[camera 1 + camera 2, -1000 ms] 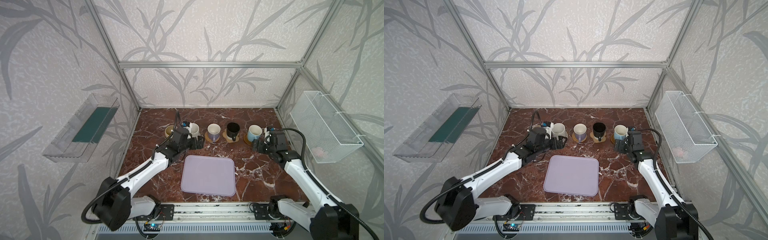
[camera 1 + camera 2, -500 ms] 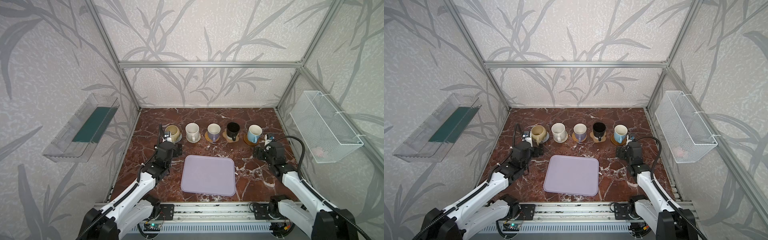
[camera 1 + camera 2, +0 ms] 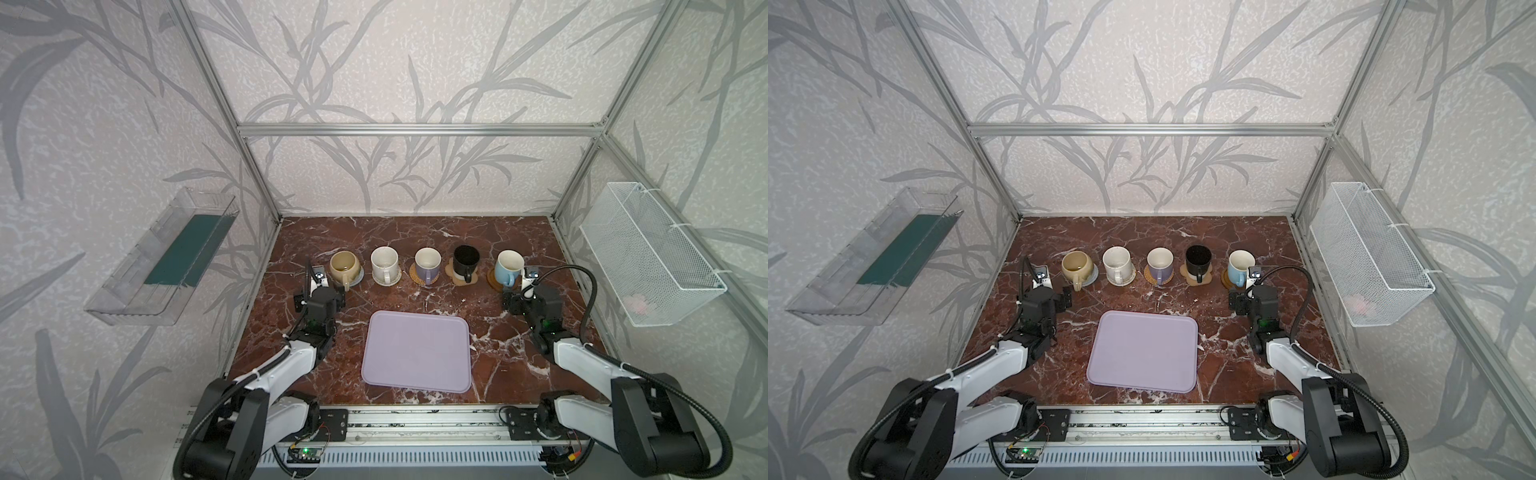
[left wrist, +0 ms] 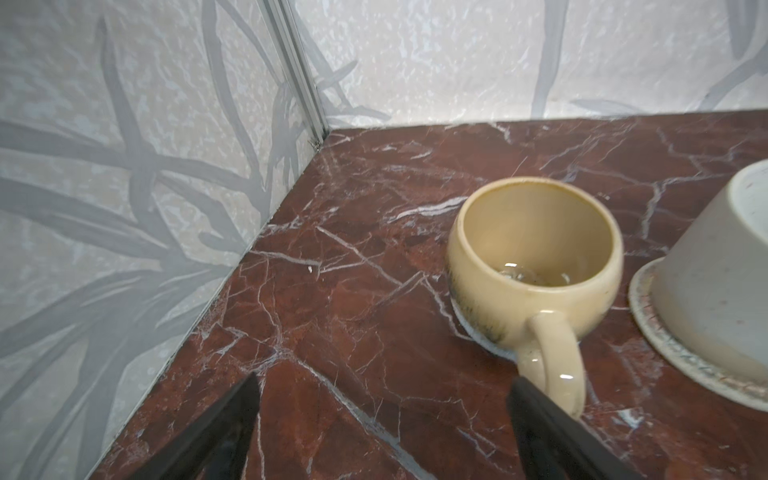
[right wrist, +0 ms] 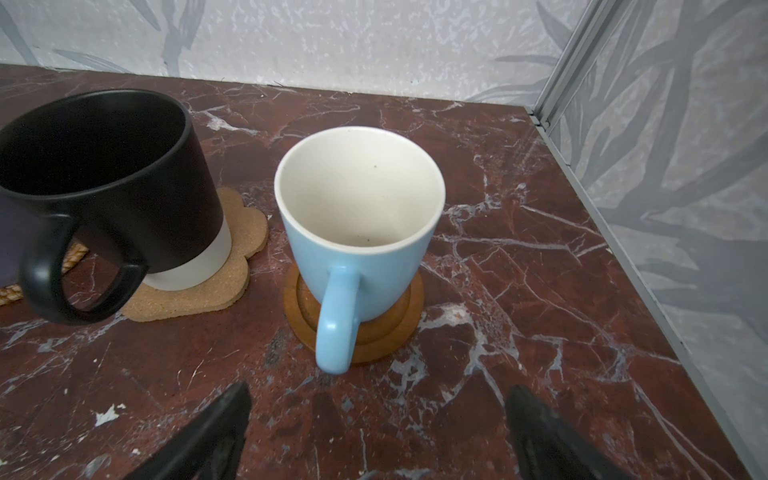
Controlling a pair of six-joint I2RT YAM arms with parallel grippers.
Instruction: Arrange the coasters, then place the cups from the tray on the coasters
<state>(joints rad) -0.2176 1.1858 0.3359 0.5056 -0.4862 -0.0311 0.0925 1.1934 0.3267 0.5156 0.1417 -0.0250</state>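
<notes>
Five cups stand in a row on coasters in both top views: beige-yellow on grey-blue, speckled cream on cream woven, lavender on golden rattan, black on the tan paw, light blue on glossy brown. The lavender tray lies bare in front. My left gripper is open just before the beige cup's handle, holding nothing. My right gripper is open before the blue cup, apart from it.
A clear wall shelf hangs on the left and a white wire basket on the right. Metal frame posts stand at the back corners. The left side wall runs close beside my left gripper.
My left gripper has drawn away from the speckled cup, leftward and toward the front, uncovering the beige cup. The right arm has shifted back slightly from the blue cup.
</notes>
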